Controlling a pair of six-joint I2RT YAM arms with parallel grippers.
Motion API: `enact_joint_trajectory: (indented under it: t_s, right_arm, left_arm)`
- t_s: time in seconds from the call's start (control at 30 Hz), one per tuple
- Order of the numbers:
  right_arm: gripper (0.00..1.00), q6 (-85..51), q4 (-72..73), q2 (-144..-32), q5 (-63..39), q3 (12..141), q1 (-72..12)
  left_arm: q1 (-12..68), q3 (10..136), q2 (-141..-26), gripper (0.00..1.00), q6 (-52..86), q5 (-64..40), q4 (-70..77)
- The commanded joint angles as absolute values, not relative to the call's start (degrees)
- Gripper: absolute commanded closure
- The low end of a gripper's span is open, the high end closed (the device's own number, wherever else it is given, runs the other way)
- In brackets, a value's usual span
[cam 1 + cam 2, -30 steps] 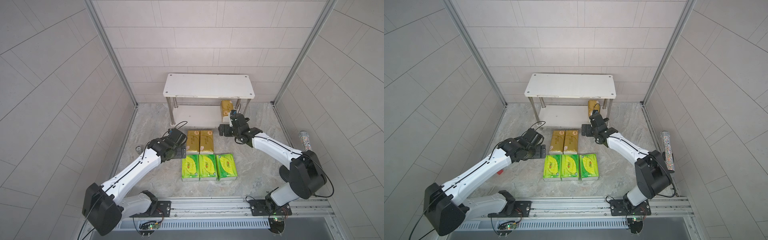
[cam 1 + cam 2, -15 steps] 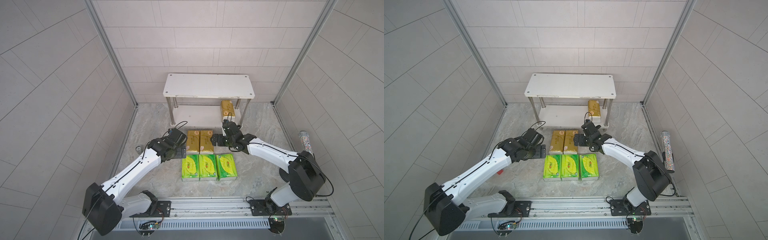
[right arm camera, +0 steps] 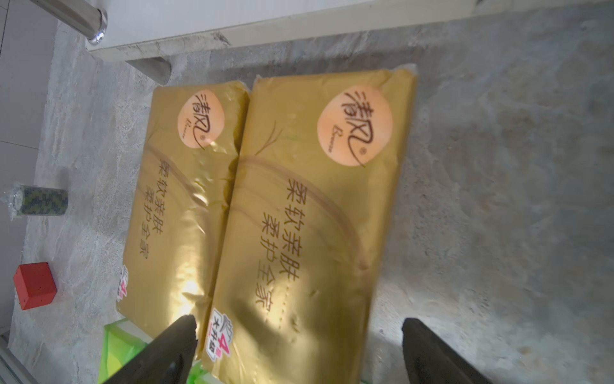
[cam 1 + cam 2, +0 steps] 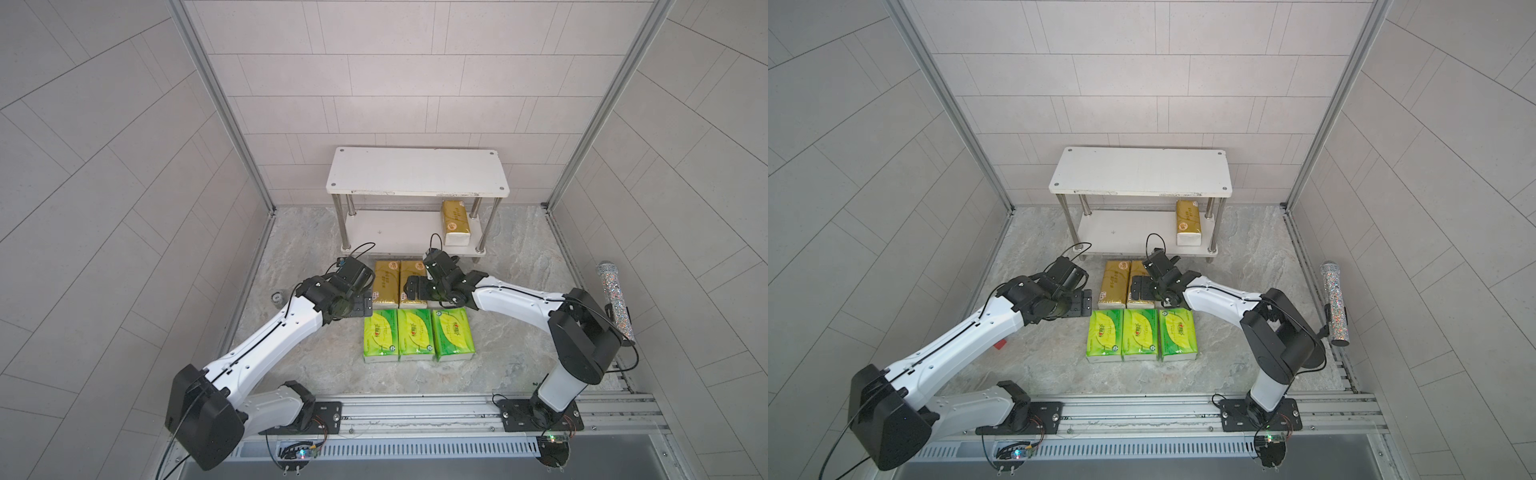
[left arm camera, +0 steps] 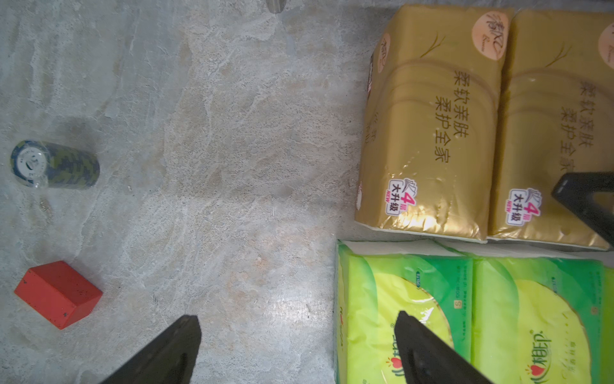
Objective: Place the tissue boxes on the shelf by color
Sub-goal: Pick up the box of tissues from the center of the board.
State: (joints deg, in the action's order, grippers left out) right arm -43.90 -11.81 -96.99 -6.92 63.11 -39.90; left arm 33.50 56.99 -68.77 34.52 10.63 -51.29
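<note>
The shelf [image 4: 417,170] stands at the back, and one gold tissue box [image 4: 455,222] lies on its lower board at the right. Two gold boxes [image 4: 385,282] [image 4: 411,274] lie side by side on the floor in front of it. A row of three green boxes [image 4: 415,336] lies nearer the front. My right gripper [image 3: 299,324] is open, its fingers either side of the near end of the right floor gold box [image 3: 312,212]. My left gripper [image 5: 297,327] is open and empty above the left edge of the leftmost green box [image 5: 398,299].
A red block [image 5: 58,292] and a camouflage tape roll [image 5: 54,165] lie on the floor left of the boxes. A glittery cylinder [image 4: 615,299] is mounted at the right wall. The arms' base rail [image 4: 415,411] runs along the front.
My right arm has drawn back from the shelf's lower tier, leftward and forward, to over the right gold box on the floor. The left arm has not moved.
</note>
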Motion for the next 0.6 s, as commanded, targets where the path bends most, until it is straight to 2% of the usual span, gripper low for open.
enact_joint_trajectory:
  t_s: [0.0,0.2,0.57]
  right_arm:
    - [0.00,-44.46,-17.10,-99.44,-3.04,67.29,-40.82]
    - [0.01,-43.95,-21.26,-102.68,-0.91,71.26,-41.65]
    - [0.11,-41.51,-24.82,-104.12,2.66,71.39,-41.66]
  left_arm:
    - [33.24,57.40,-68.01,0.00,34.10,11.72,-51.86]
    - [33.25,57.49,-67.52,0.00,34.07,12.33,-51.93]
    - [33.22,57.44,-66.62,0.00,33.93,12.89,-51.94]
